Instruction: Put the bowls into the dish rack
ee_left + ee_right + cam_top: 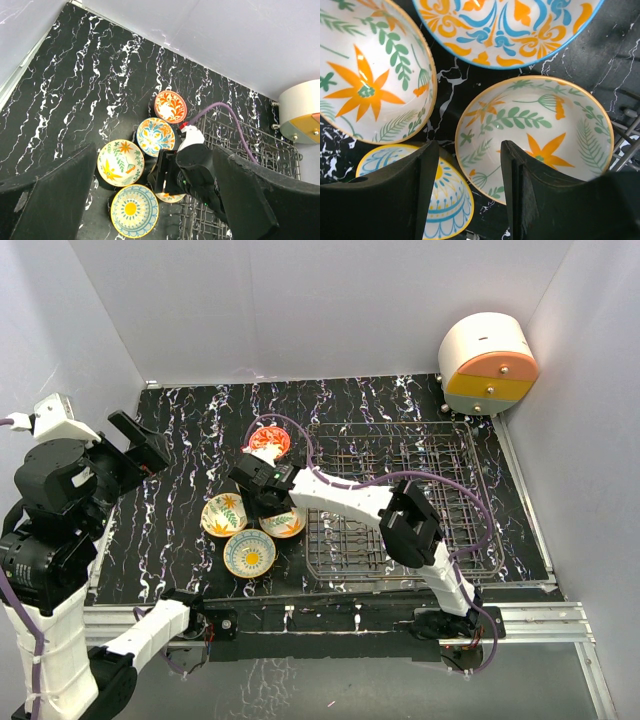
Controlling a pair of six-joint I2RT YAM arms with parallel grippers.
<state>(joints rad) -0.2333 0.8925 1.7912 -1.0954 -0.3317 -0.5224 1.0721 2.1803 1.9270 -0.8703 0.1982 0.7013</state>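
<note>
Five bowls cluster left of the dish rack [400, 502]. The red-orange bowl [268, 440] lies farthest back and a blue-and-orange bowl [155, 136] lies just nearer. A large flower bowl [224, 514] is on the left, with a sun-pattern bowl [250, 553] in front. My right gripper [470, 150] is low over the small flower bowl [540, 130] and is half open and closing. Its jaws straddle that bowl's near rim, one finger inside and one outside over the sun-pattern bowl [445, 205]. My left gripper [150, 453] hangs open and empty, high at the left.
A round white, orange and yellow drawer unit [487, 363] stands at the back right corner, behind the rack. The dish rack's wire edge [625, 135] lies right beside the small flower bowl. A purple cable [330, 480] loops over the rack. White walls enclose the black marbled table [180, 430].
</note>
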